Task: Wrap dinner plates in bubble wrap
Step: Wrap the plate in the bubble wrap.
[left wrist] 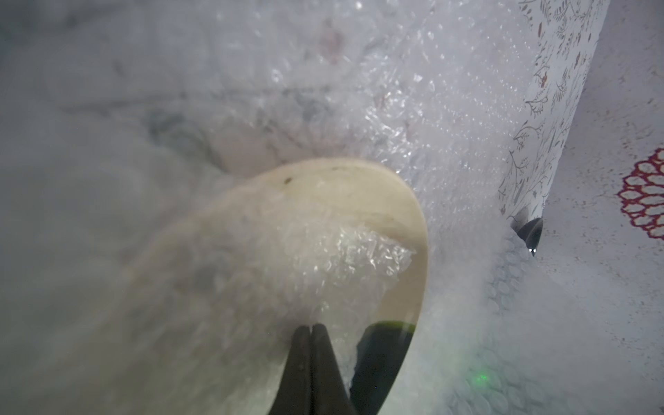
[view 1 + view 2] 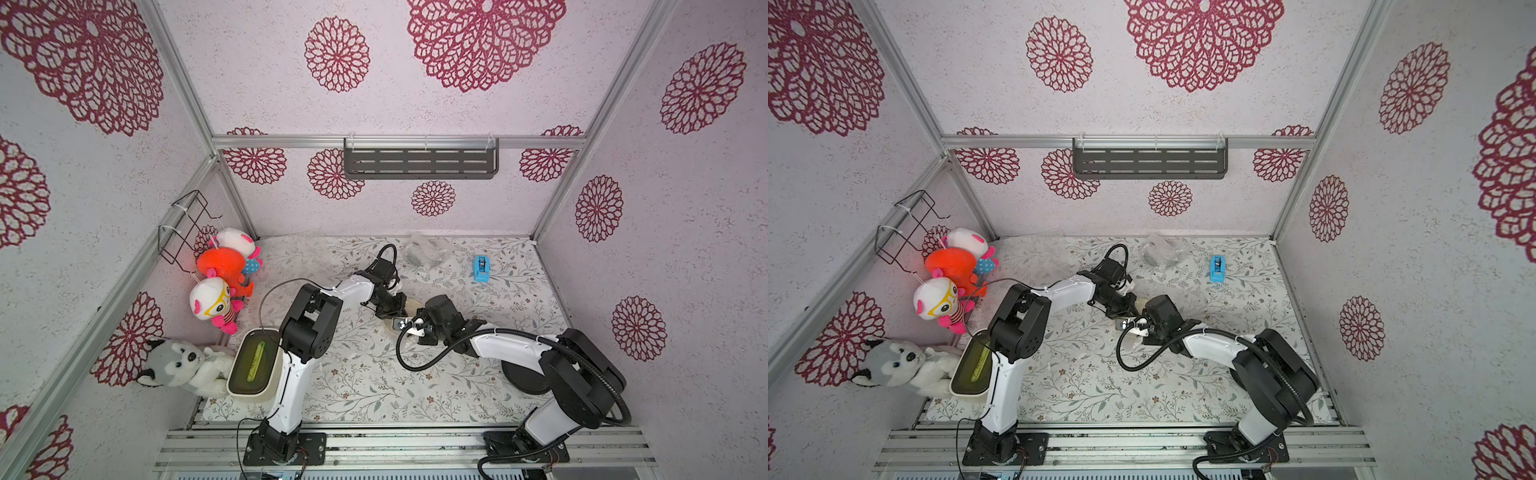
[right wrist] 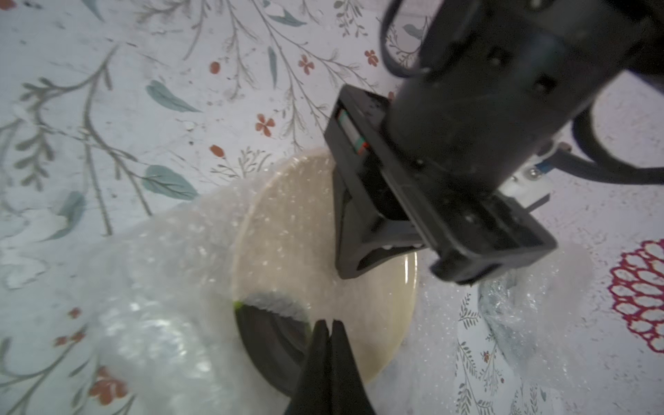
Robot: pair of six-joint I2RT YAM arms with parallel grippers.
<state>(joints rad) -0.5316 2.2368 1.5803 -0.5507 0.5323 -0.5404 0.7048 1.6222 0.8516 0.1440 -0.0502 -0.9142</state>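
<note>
**Writing.** The only marks I can find sit on the green strip inside the cream tub (image 2: 251, 365). They are too small for me to read.

**Surroundings.** The tub stands to the left of the left gripper (image 1: 310, 327) and nearer the front, against that arm's raised elbow. Plush toys (image 2: 224, 266) and a grey husky toy (image 2: 174, 365) lie along the wall beyond the tub. Past both grippers, towards the back wall, lie a crumpled bundle (image 2: 422, 253) of film with something dark inside and a blue tape dispenser (image 2: 482, 268). The black plate (image 2: 521, 380) lies to the right of the right gripper (image 3: 330, 322) and nearer the front, partly hidden under that arm's elbow. In the right wrist view the left gripper's body blocks much of the cream plate (image 3: 287, 233).

**Task items.** In both top views the cream plate lies directly under the two grippers, on the floral cloth (image 2: 374, 386). Bubble wrap (image 1: 449, 107) lies beneath it and is folded partly over its face.

**Pose.** Both arms reach inward and their grippers nearly meet over the plate. The left gripper's jaws are pressed together on a bunched fold of bubble wrap above the plate. The right gripper's jaws are also together, with the tips at the film-covered rim. I cannot tell whether film is caught between them.
</note>
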